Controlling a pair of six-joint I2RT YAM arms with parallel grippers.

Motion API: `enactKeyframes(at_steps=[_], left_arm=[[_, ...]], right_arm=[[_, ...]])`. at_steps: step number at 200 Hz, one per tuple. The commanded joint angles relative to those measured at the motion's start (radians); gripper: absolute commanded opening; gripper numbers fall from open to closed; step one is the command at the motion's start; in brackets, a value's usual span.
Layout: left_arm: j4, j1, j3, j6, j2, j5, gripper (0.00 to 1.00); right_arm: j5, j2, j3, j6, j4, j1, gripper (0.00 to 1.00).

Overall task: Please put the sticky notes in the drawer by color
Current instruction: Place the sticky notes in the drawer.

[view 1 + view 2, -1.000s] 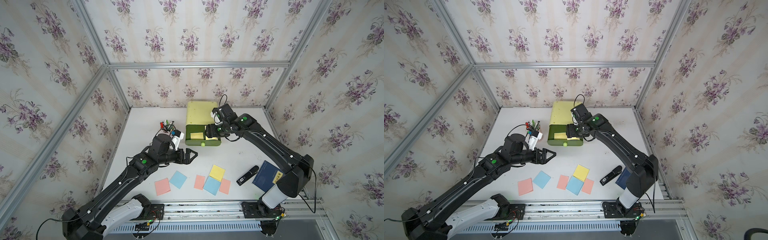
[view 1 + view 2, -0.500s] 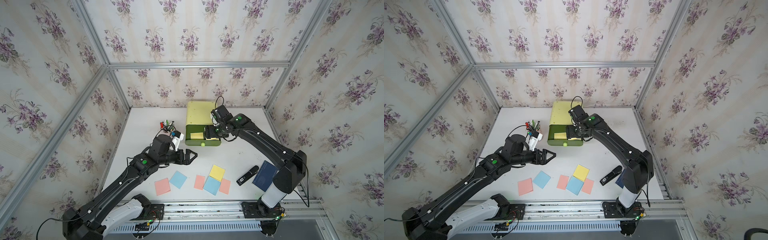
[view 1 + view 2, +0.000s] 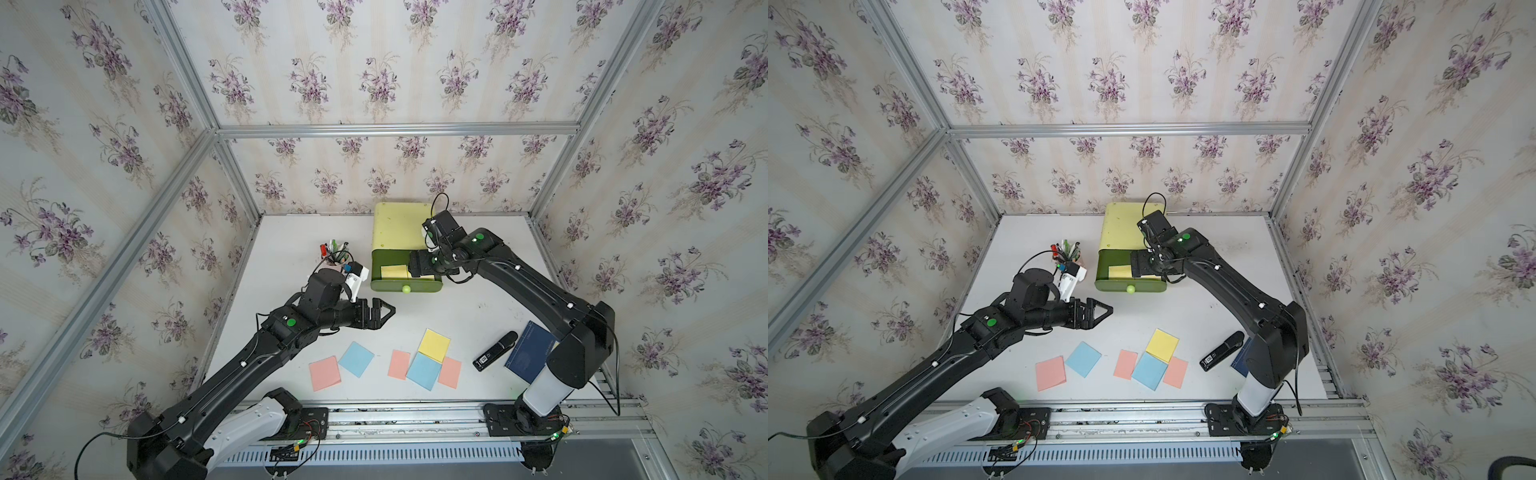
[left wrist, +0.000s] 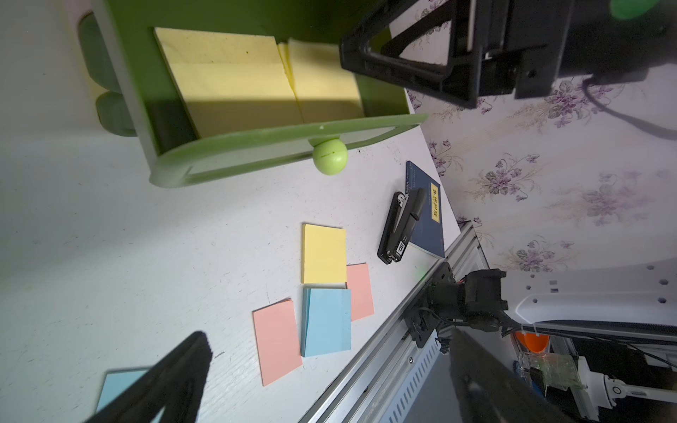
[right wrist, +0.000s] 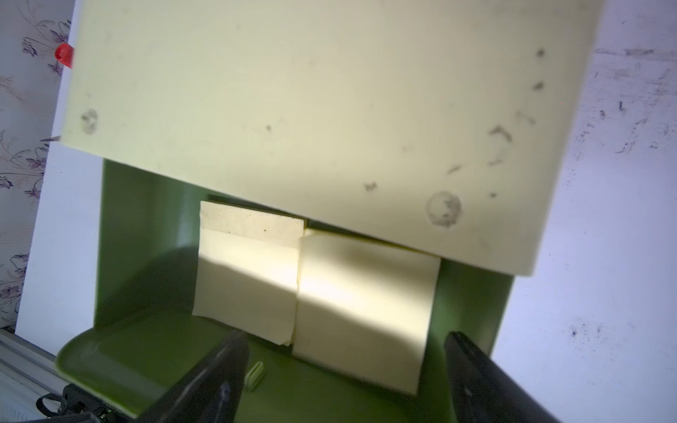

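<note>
Hovering: right claw spread, empty, over drawer | left claw wide, empty | 2 yellow notes inside

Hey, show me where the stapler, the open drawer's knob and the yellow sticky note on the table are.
stapler [image 3: 496, 351]: in a top view, middle of its black body.
drawer knob [image 3: 406, 289]: in a top view, the round light green ball.
yellow sticky note [image 3: 434, 345]: in a top view, centre of the sheet.
</note>
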Motion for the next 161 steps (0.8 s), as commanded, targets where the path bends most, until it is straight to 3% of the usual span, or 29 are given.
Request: enactKeyframes(at_steps=[1, 42, 86, 112, 137, 161], left_arm=[[0.016, -0.002, 0.003, 0.005, 0.002, -0.002, 1.0], [0.016, -0.01, 0.002, 0.0, 0.002, -0.004, 1.0], [-0.028, -0.085, 0.015, 0.029, 0.018, -0.063, 1.0], [-0.029, -0.154, 0.015, 0.049, 0.043, -0.088, 0.97], [-0.029, -0.305, 0.002, 0.032, 0.074, -0.325, 0.94], [-0.048, -0.379, 0.049, 0.035, 0.2, -0.384, 0.95]], right_arm=[[0.008, -0.004, -0.001, 0.001, 0.018, 0.001, 0.9], [0.007, -0.042, -0.013, -0.002, 0.031, 0.001, 0.9], [0.034, -0.245, -0.123, -0.02, 0.038, -0.049, 0.88], [-0.102, -0.416, -0.307, -0.038, 0.056, -0.17, 0.85], [-0.095, -0.543, -0.489, -0.041, 0.069, -0.225, 0.85], [-0.178, -0.589, -0.67, -0.03, 0.106, -0.269, 0.83]])
